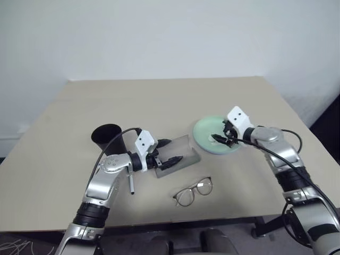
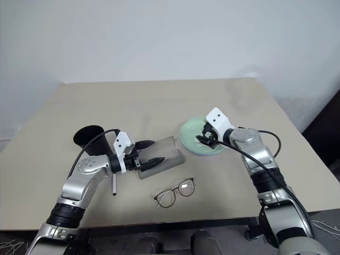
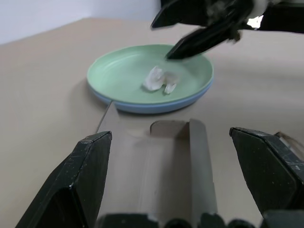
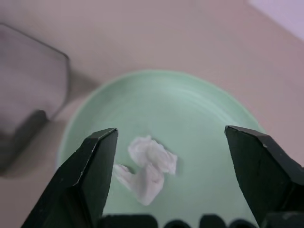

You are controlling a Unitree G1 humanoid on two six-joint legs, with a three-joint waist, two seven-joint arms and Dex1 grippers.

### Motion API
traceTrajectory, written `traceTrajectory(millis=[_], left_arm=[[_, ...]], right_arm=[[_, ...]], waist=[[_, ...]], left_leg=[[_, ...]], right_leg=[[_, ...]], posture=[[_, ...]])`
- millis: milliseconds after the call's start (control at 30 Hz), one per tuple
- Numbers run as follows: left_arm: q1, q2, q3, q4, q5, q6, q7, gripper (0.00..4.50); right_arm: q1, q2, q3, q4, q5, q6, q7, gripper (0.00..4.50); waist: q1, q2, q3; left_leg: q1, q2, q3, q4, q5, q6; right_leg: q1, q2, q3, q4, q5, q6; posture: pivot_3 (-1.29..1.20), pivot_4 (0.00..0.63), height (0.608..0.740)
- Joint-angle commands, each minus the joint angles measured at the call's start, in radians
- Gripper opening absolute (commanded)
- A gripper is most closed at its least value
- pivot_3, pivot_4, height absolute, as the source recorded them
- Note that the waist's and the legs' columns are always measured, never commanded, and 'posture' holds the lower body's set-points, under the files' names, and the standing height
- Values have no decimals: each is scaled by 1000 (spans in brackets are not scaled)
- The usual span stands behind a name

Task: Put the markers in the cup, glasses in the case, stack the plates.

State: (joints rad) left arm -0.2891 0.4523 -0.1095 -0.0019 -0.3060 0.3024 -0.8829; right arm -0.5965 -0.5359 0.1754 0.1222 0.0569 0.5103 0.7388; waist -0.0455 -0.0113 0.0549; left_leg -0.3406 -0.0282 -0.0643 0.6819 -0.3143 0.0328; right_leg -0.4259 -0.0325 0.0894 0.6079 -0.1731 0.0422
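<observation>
- On the right of the table, the right gripper (image 4: 166, 183) hangs wide open and empty over the mint green plate (image 4: 209, 118), which sits stacked on the light blue plate (image 3: 142, 105).
- A paper wad (image 4: 148, 168) lies loose on the plate, between the spread fingers, seemingly dropped.
- Left, the left gripper (image 3: 180, 183) gapes empty over the open case (image 1: 178, 154), likely steadying it.
- The glasses (image 1: 194, 192) lie just nearer.

No readable text, labels or numbers anywhere.
</observation>
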Motion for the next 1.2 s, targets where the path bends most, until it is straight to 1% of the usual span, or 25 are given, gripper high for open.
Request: traceTrajectory(millis=[33,233,300,367,600,767,967,1133,1200], left_arm=[[-36,24,0,-28,-4,-3,-36,4245],[-99,56,-6,9,-15,18,-104,4245],[-117,59,-7,30,-9,13,-116,4245],[-130,64,-10,49,-6,9,-132,4245],[-160,73,-22,90,7,0,-171,4245],[-169,95,-42,98,27,10,-206,4245],[-203,139,-87,90,25,67,-292,4245],[-261,159,-108,66,-3,143,-355,4245],[-272,180,-137,35,8,166,-388,4245]], right_arm=[[57,-71,-64,-203,73,51,75,3954],[213,-206,-107,-481,241,125,246,3954],[250,-233,-99,-529,267,139,274,3954],[275,-262,-68,-557,262,131,296,3954],[254,-307,44,-569,203,55,347,3954],[232,-299,90,-555,165,16,346,3954],[223,-279,71,-508,151,6,315,3954],[249,-276,32,-499,143,8,270,3954],[263,-276,19,-494,138,3,250,3954]], waist=[[0,0,0],[0,0,0],[-1,0,0],[-2,0,0],[0,-1,0],[0,-1,0],[1,-1,0],[1,-1,0],[0,-1,0]], left_leg=[[0,0,0,0,0,0],[0,0,0,2,0,0],[1,1,1,3,0,0],[1,1,3,3,0,0],[1,2,3,7,0,0],[0,1,2,7,0,0],[0,1,2,7,0,0],[0,1,2,8,0,0],[0,1,2,8,0,0]], right_leg=[[0,0,0,0,0,0],[2,0,-1,0,-3,5],[2,0,0,0,-3,5],[2,1,0,0,-3,6],[2,1,0,1,-3,6],[2,1,0,1,-2,7],[2,1,0,1,-2,7],[2,1,0,1,-2,7],[2,1,0,1,-2,7]], posture=[[0,0,740],[0,0,740],[0,0,740],[0,0,740],[0,0,740],[0,0,740],[0,0,740],[0,0,740],[0,0,740]])
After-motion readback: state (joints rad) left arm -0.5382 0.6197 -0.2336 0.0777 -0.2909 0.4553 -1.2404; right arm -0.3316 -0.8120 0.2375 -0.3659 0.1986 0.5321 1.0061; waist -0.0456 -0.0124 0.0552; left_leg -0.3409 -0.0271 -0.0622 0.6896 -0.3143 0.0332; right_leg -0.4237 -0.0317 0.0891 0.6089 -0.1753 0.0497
